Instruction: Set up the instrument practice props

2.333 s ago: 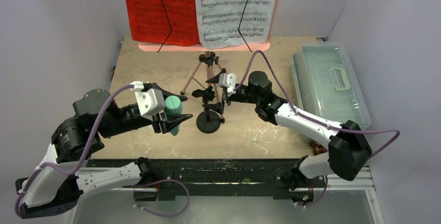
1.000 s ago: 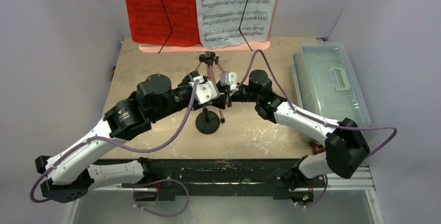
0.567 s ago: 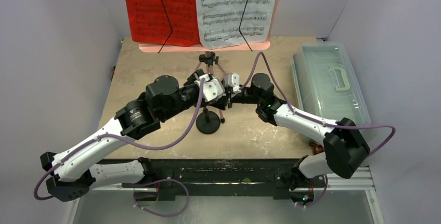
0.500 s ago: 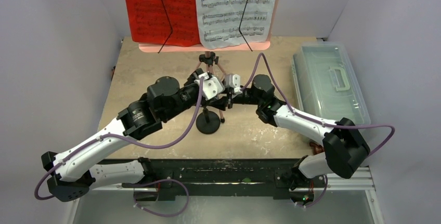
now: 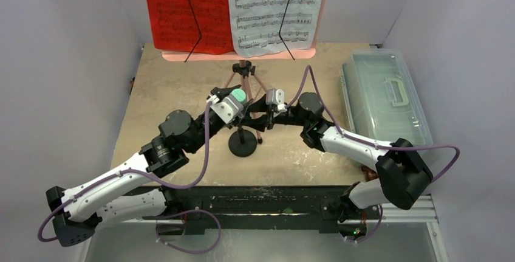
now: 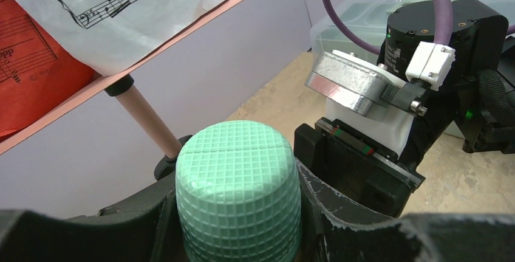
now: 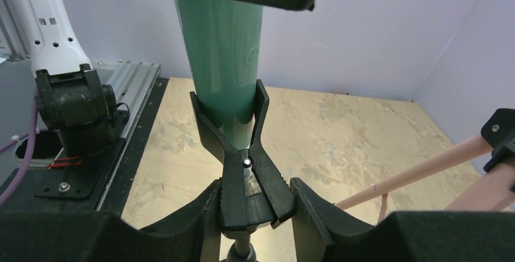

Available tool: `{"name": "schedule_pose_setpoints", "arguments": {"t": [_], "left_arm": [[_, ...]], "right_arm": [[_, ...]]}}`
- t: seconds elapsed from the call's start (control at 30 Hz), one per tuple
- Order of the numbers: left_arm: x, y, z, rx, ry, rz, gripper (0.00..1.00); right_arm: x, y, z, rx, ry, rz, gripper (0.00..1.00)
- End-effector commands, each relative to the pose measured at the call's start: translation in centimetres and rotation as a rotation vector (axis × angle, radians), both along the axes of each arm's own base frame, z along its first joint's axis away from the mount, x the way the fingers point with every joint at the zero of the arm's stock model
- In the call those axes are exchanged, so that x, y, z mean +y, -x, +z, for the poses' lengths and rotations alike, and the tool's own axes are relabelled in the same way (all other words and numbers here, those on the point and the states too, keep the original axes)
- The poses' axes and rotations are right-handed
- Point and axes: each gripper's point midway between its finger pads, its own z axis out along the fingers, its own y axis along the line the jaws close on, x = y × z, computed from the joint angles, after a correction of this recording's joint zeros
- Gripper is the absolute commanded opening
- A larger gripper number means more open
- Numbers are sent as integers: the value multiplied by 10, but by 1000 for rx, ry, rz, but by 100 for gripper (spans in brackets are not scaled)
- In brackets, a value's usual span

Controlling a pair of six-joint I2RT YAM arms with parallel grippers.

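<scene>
The teal tube [image 5: 239, 95] stands upright in my left gripper [image 5: 237, 101], which is shut on it; its ribbed cap [image 6: 238, 180] shows between the fingers. The tube's lower part [image 7: 223, 61] sits in the open V of the clip [image 7: 246, 177] on top of the small black stand [image 5: 243, 145]. My right gripper [image 5: 259, 118] is shut on the clip's handles, one finger [image 7: 313, 213] on each side. The pink music stand [image 5: 243, 78] stands just behind and carries the red page [image 5: 182, 10] and the white page [image 5: 276, 6].
A clear lidded box [image 5: 385, 95] lies along the table's right edge. A pink tripod leg [image 7: 419, 171] runs close to the right of the clip. The two wrists are nearly touching above the black stand. Grey walls enclose the table.
My left arm has carried the teal tube from left of the black stand to over it, and the tube now sits in the clip. My right gripper has closed on the clip's handles.
</scene>
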Motion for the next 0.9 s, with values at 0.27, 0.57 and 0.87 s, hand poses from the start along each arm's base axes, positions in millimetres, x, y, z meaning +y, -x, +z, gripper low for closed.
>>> {"name": "schedule_pose_setpoints", "arguments": {"t": [0.27,0.57,0.87], "left_arm": [[-19,3,12,14,77,-67,0],[-13,-3,8,53,65,-20,43],[20,1,15,156,123,82,99]], "right_arm": [[-10,1,17,32,-54,-66,43],[-41,-1,32,76,-42,-235,99],[-106,-9,46,227,-23,-578,99]]}}
